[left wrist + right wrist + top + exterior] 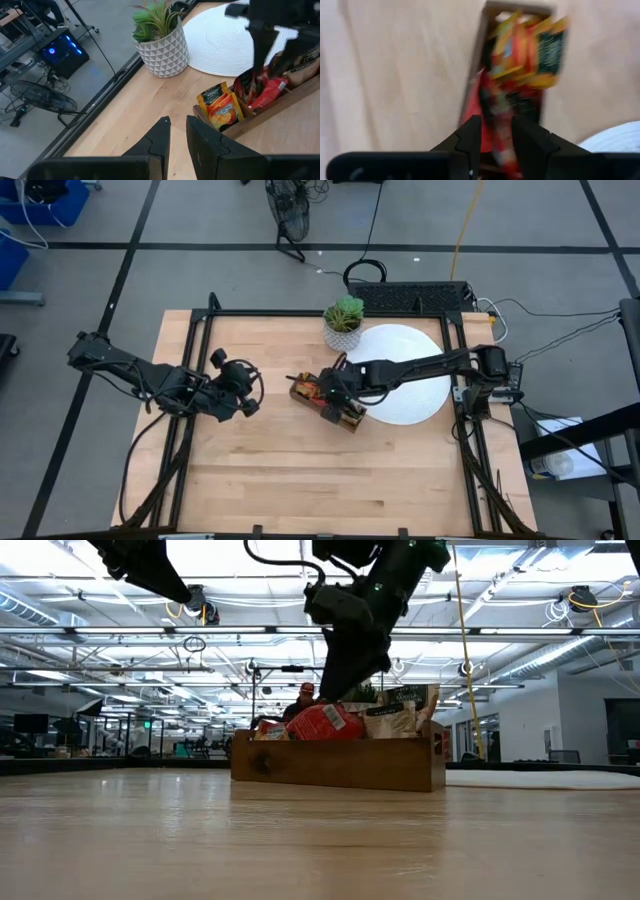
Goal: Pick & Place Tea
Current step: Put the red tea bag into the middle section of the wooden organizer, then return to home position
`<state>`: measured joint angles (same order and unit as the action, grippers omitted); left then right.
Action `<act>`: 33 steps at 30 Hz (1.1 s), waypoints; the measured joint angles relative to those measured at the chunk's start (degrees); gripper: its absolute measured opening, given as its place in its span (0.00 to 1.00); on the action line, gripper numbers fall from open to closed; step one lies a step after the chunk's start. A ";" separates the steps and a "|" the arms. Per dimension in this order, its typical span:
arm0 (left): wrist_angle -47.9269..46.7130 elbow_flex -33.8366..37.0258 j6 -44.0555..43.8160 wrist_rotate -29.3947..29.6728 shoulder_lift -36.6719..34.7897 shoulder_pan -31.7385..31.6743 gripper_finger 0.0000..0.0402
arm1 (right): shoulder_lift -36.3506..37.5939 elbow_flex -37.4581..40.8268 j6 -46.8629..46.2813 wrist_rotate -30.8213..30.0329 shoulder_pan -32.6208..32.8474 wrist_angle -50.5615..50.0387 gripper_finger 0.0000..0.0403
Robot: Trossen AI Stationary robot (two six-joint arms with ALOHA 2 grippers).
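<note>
A brown wooden tray (355,420) stands mid-table, holding tea sachets: orange-yellow ones (220,105) at one end, red ones (325,722) in the middle, pale dark-printed ones (395,715) further along. My right gripper (328,392) hangs over the tray, pointing steeply down, fingers apart. A red sachet (502,145) stands in the tray, its upper part showing between the fingers. My left gripper (245,400) hovers over bare wood left of the tray, its fingers (160,137) a narrow gap apart with nothing between them. My right gripper stands astride the red sachet's upper edge (267,90), coming from above at a slant. Whether a finger touches it, I cannot tell; the wrist view is blurred. The sachet leans in the tray among the other sachets.
A white round mat (410,375) lies right of the tray, partly under the right arm. A potted green plant (343,320) stands at the far edge beside it. Bare wood (300,470) stretches across the near half of the table.
</note>
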<state>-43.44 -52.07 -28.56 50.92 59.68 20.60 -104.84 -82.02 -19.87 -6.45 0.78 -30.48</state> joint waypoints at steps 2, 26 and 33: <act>-0.04 0.00 0.00 -0.01 0.00 0.00 0.17 | 0.62 0.00 0.52 -3.02 0.00 -0.60 0.23; 13.35 11.23 10.33 4.84 -13.72 9.74 0.17 | 26.60 24.05 15.74 -24.79 13.95 22.43 0.05; 41.68 35.94 23.03 -11.48 -30.81 9.61 0.17 | 48.61 53.88 16.06 -26.43 15.03 49.55 0.02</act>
<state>-1.76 -16.14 -5.52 39.43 28.87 30.21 -56.23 -28.14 -3.81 -32.88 15.81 19.07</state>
